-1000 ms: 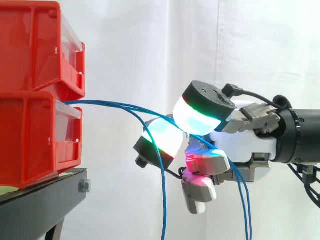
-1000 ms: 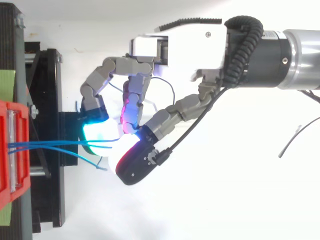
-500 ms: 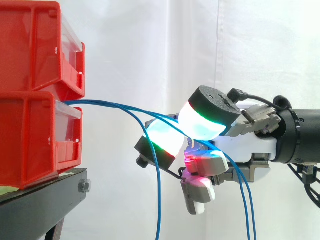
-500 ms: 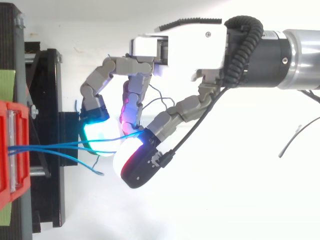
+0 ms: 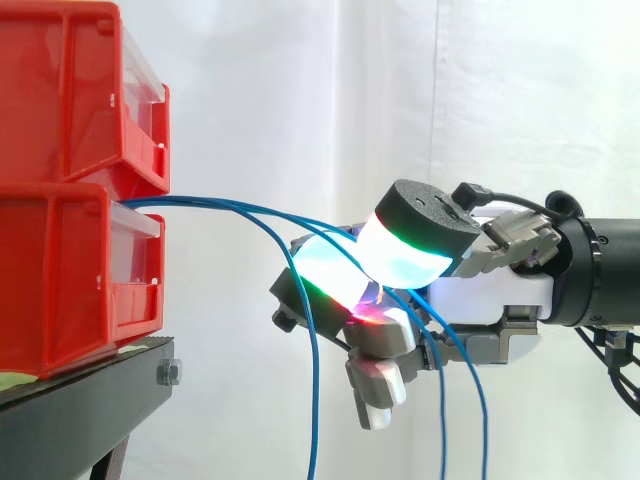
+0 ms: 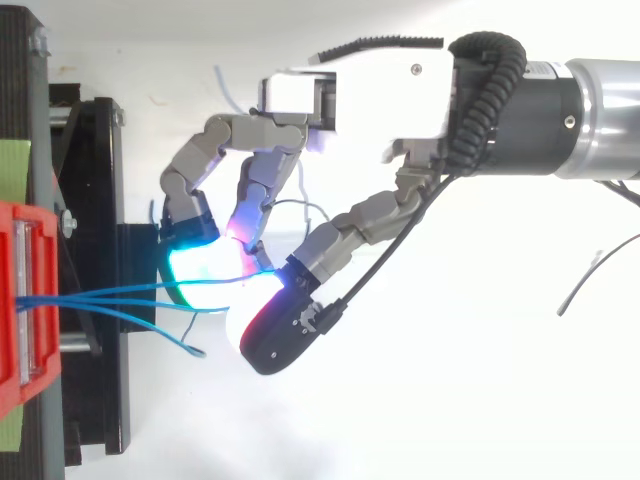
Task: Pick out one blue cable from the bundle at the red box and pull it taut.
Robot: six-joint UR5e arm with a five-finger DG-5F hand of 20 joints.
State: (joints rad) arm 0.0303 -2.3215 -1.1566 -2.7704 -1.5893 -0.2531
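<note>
With the hand curled so its glowing pads pinch the blue cable a little way out from the red box, make sure you hold only one strand, then draw straight away from the box until the sag goes.

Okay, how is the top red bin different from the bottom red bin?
The top red bin sits stacked on the bottom red bin, while the bottom one rests on the black stand. The blue cables come out over the bottom bin's front panel and run to the hand; none leave the top bin. Both bins are red with a clear front panel.
</note>
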